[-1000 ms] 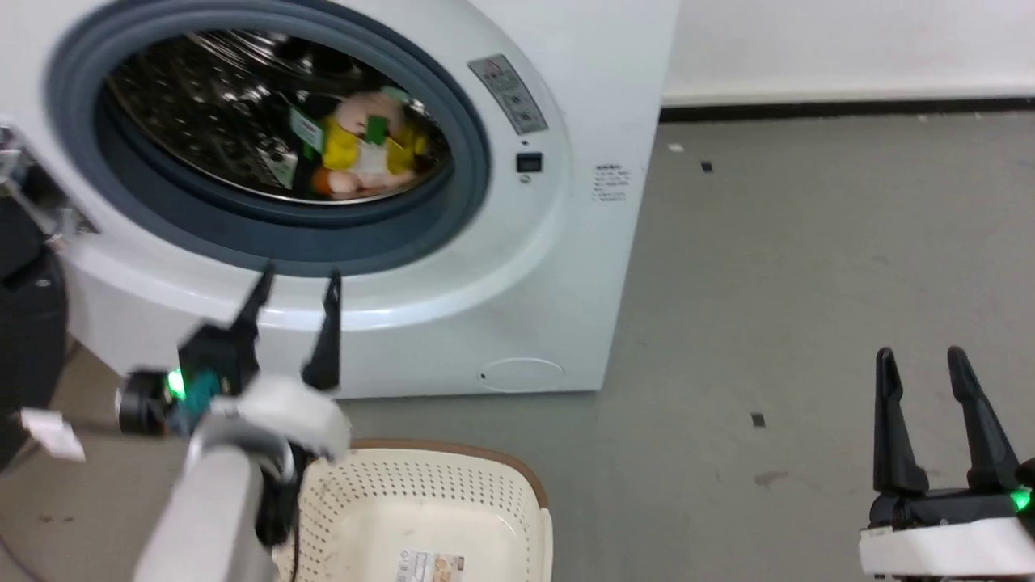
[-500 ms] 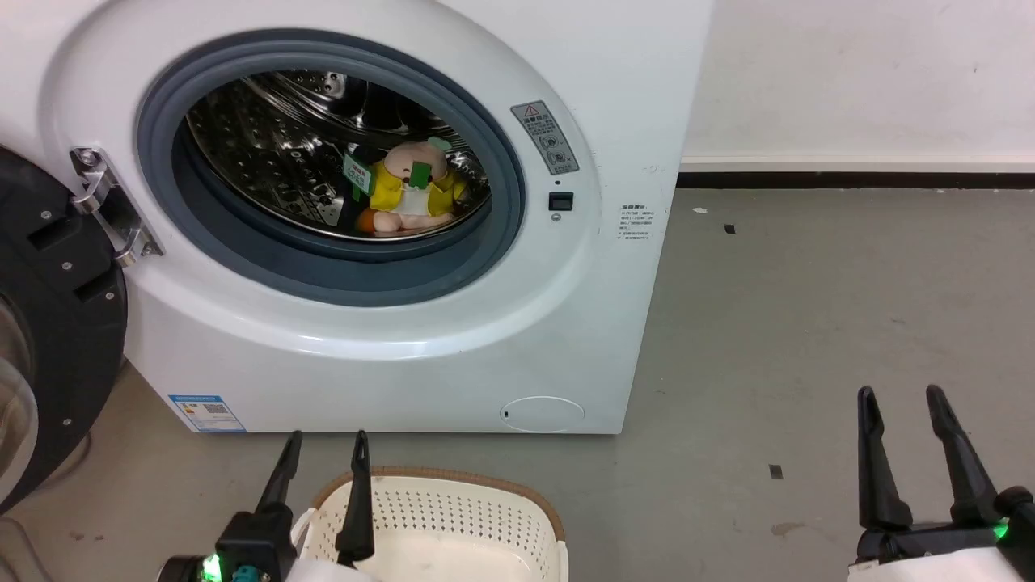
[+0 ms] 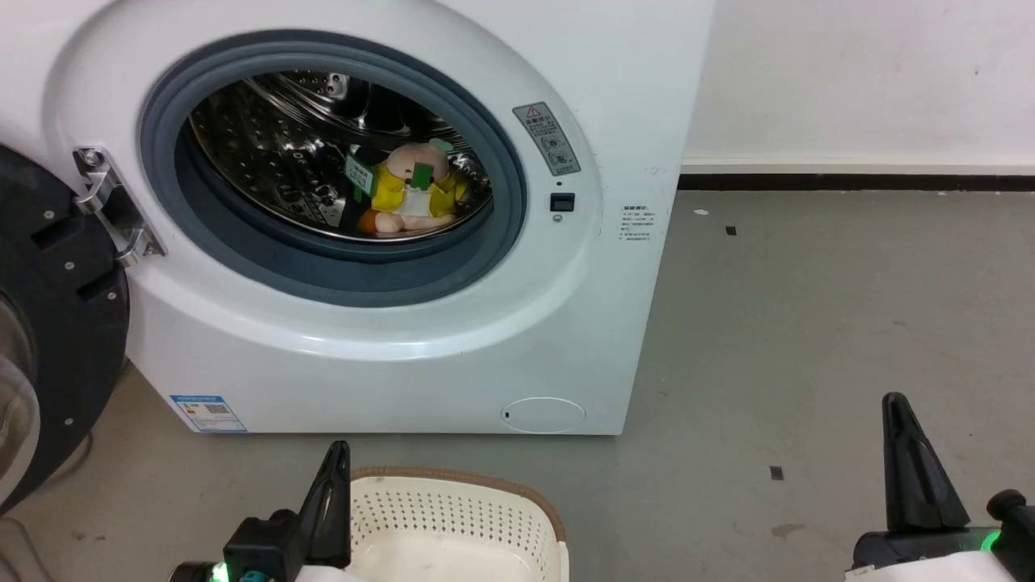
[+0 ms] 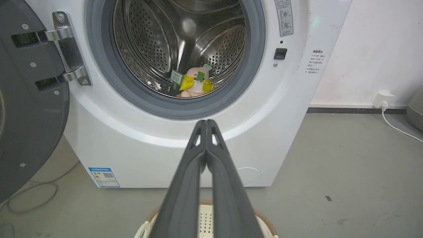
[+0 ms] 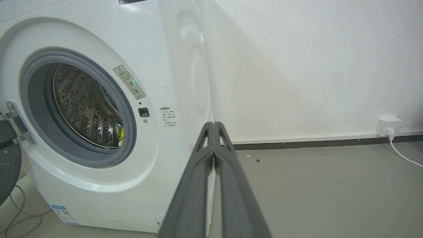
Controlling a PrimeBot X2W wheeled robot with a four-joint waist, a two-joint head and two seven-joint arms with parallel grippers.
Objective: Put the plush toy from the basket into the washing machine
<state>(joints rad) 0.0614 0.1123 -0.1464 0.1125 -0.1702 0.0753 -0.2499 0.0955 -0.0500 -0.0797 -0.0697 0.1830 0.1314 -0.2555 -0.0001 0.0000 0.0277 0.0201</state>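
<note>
A grey floor (image 3: 808,323) is stretching back to a white wall (image 3: 849,81). Nearest, at 7 o'clock in the head view, the left hand (image 3: 335,465) is sitting low beside the basket (image 3: 501,489), its two dark fingers pressed together on nothing. At 4 o'clock the right hand (image 3: 901,436) is doing the same. Earlier both pairs of fingers were standing apart, so both hands have since closed, empty. The part of the basket in view at 6 o'clock is looking bare inside.

Farther off, at 11 o'clock, the washing machine (image 3: 388,356) is standing with its black-rimmed door (image 3: 57,323) swung open toward 9 o'clock. The plush toy (image 3: 412,194) is lying low in the steel drum (image 3: 267,153), unmoved. The placing is probably finished, and the arms seem to be settling to rest.
</note>
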